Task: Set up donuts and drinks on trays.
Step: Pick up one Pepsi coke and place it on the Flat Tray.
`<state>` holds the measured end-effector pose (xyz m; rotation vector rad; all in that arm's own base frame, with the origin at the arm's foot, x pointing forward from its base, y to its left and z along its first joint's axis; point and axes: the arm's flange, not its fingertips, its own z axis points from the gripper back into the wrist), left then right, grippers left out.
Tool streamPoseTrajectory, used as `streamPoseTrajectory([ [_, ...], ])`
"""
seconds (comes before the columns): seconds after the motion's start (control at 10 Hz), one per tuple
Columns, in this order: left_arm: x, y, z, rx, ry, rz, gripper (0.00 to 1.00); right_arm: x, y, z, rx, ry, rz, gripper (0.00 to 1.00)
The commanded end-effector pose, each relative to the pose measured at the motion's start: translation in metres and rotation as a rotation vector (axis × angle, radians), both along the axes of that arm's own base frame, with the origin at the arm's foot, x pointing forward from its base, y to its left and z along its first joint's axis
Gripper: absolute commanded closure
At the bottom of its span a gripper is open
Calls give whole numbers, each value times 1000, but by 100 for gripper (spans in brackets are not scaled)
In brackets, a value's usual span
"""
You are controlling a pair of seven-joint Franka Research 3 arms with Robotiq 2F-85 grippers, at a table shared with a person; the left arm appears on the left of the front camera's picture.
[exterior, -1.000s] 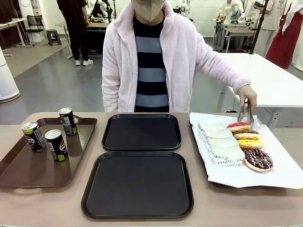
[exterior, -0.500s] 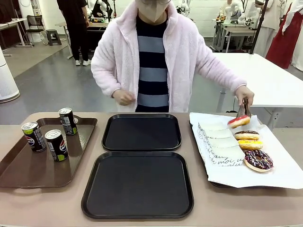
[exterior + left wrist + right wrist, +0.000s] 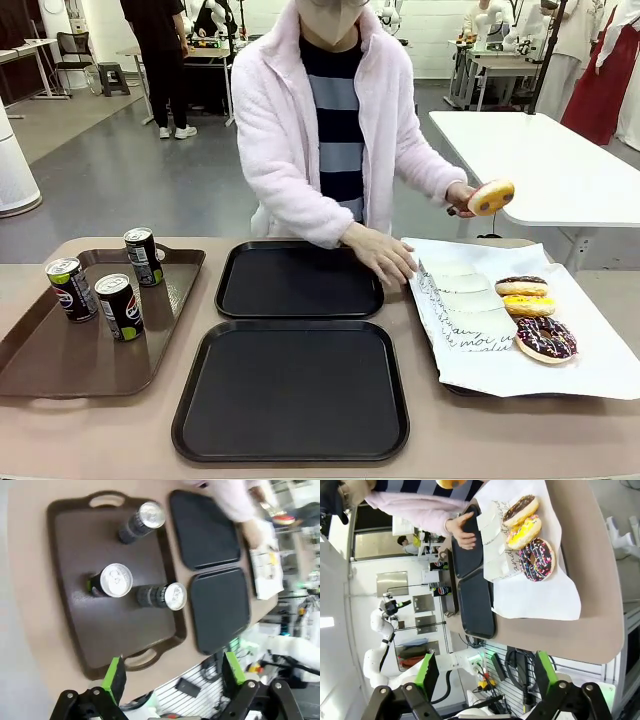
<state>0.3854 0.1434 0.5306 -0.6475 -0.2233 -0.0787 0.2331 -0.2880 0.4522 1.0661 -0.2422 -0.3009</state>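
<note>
Left wrist view: left claw spread, empty, high over drinks staged on brown tray. Right claw spread too; donuts far ahead on paper, black trays bare, likely awaiting servings.

Three cans stand at the left of the front view. They have a round red and blue mark on the side, with a bit of green. The letters on them are too small to read. At the right, paper sleeves lie on a white paper. They have black curly writing, but the words are too small to make out.
</note>
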Motion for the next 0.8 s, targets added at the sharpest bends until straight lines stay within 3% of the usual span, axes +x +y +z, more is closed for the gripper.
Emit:
streamPoseTrajectory([
  [0.0, 9, -32, -13, 167, 95, -1, 0, -1, 0, 0, 6, -3, 4, 0],
  [0.3, 36, -97, -23, 274, 142, 14, 0, -1, 0, 0, 6, -3, 4, 0],
  [0.7, 46, -159, -52, 495, 129, 85, 0, -1, 0, 0, 6, -3, 4, 0],
])
